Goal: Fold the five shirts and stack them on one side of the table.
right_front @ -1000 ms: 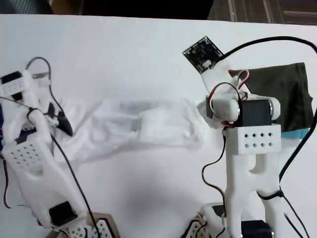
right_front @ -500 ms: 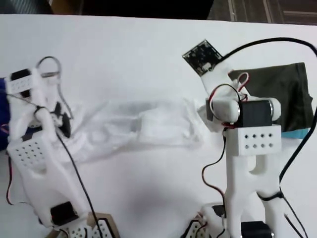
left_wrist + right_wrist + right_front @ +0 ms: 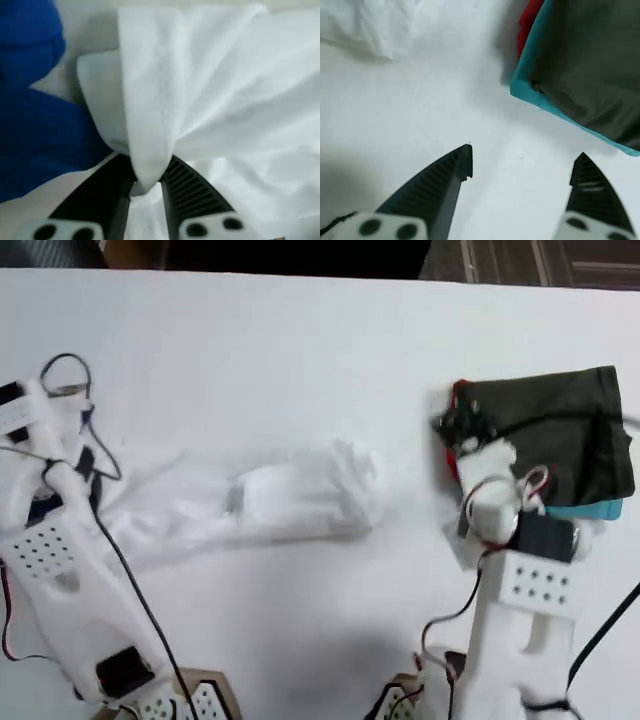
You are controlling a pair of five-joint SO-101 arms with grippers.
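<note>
My left pincer (image 3: 149, 175) grips a soft fold of the rumpled white shirt (image 3: 280, 495) mid-table, blue cloth (image 3: 30, 100) beside; my right pincer (image 3: 524, 152) gapes over smooth white table (image 3: 300, 340) beside the folded stack (image 3: 550, 430), dark olive on top; dark floor (image 3: 300, 255) beyond.

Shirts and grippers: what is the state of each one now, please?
white shirt, bunched lengthwise, not folded flat.
left gripper, shut on the white shirt.
right gripper, open, empty.
dark green shirt, folded, lying on the teal shirt.
teal shirt, flat underneath.
blue shirt, rumpled.
</note>
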